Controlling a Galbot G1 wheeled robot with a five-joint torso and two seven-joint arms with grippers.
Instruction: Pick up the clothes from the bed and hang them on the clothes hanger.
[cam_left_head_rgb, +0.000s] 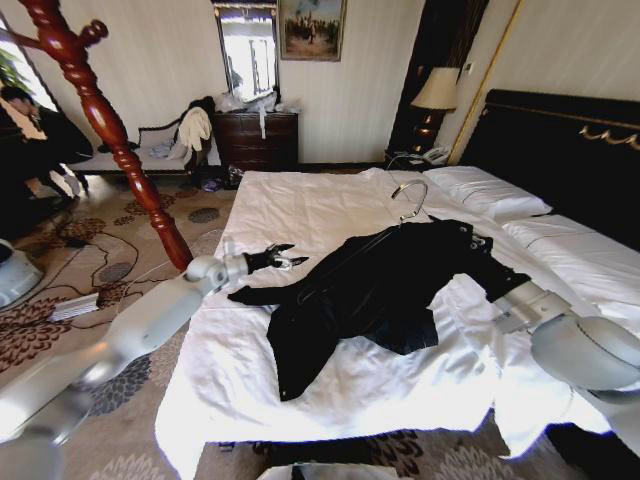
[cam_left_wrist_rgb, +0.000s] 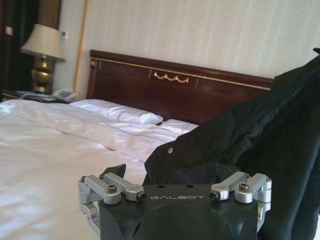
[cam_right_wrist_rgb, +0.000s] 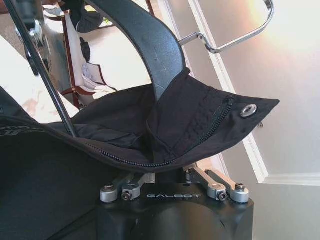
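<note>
A wide bed (cam_left_head_rgb: 330, 215) with white sheets and a black, gold-trimmed headboard (cam_left_head_rgb: 570, 150) fills a carpeted room; a lamp (cam_left_head_rgb: 436, 95) stands beside the headboard. The black coat (cam_left_head_rgb: 375, 290) hangs from the right gripper over the bed, partly threaded on a black hanger (cam_left_head_rgb: 350, 255) with its silver hook toward the headboard. The left gripper (cam_left_head_rgb: 285, 260) sits at the coat's sleeve, the right gripper (cam_right_wrist_rgb: 172, 172) under its collar; the left's jaws are spread wide, the right's nearly closed.

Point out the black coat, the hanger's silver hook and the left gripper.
black coat (cam_left_head_rgb: 385, 285): head view, middle of its body over the bed.
hanger's silver hook (cam_left_head_rgb: 410, 193): head view, top of the wire curve.
left gripper (cam_left_head_rgb: 285, 260): head view, between its fingertips.
</note>
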